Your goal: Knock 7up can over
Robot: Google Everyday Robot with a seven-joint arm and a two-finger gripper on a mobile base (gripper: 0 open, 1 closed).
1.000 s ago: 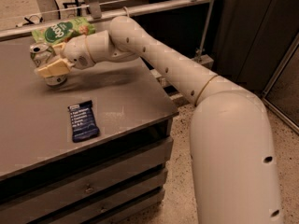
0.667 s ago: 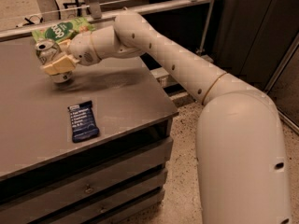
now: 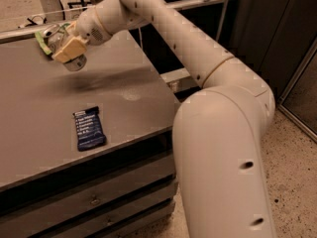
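Nearest the front edge of the tabletop [image 3: 133, 83] lies a dark blue wrapped bar [image 3: 89, 128], flat and well apart from the work, with bare surface beyond it. Toward the far left corner the claw [image 3: 69, 51] hangs low over the tabletop at the end of the white arm [image 3: 163, 29], which reaches in across the right edge. The claw is clamped on the can. The 7up can [image 3: 50, 32] is held between its fingers, off the tabletop, showing its silver top, part of its body and its bottom end. Its long axis appears tipped, top toward the far left corner. Under and behind the can a flat green snack bag [image 3: 43, 44] lies by the far edge. A move toward that corner would carry the can along with the claw, and nothing else stands in the way.
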